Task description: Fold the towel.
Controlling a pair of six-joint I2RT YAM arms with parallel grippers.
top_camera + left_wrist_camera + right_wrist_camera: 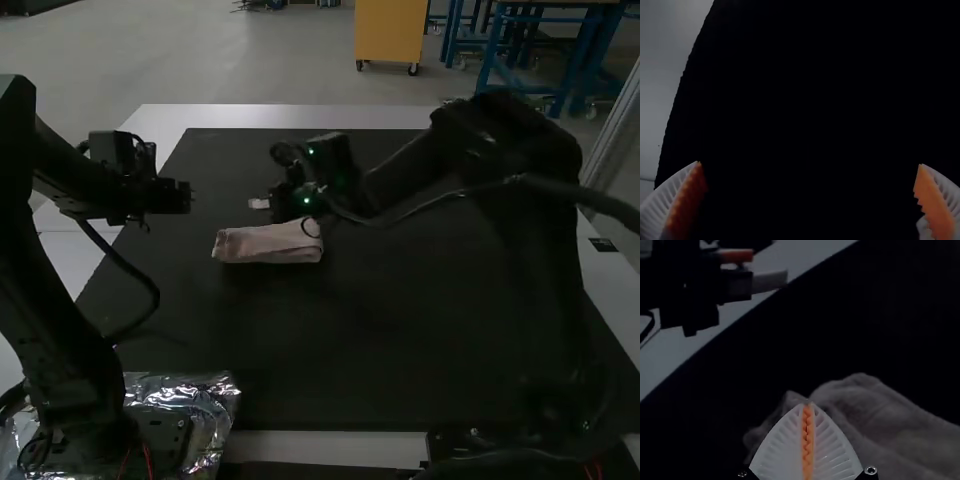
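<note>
- In the high view, the towel [268, 243] lies left of centre, a little above the middle of the frame. It is a pale, narrow bundle, its long side running across the frame, seemingly folded already into a compact strip.
- It rests on a black mat [350, 330], with bare mat around it, which I judge leaves room to turn or press it.
- My right gripper [808, 405] is closed, its orange pads [807, 440] meeting. I see no cloth pinched between them. Whether the tips touch the towel, I cannot tell.
- In the high view I hold that gripper at upper centre, beside the towel's far edge. My right arm [510, 150] reaches in from the right of the frame, probably to pat down or nudge the bundle. Closed fingers suit pressing; to lift a layer, I would have to part them first.
- My left gripper [810, 164] is wide open and empty, the dark mat between its fingers. In the high view it waits at upper left, apart from the towel, probably to leave my right side working room.
- The folding looks nearly done to me. A careless sweep could drag the bundle askew or loosen its layers, so a light, short touch seems best.
</note>
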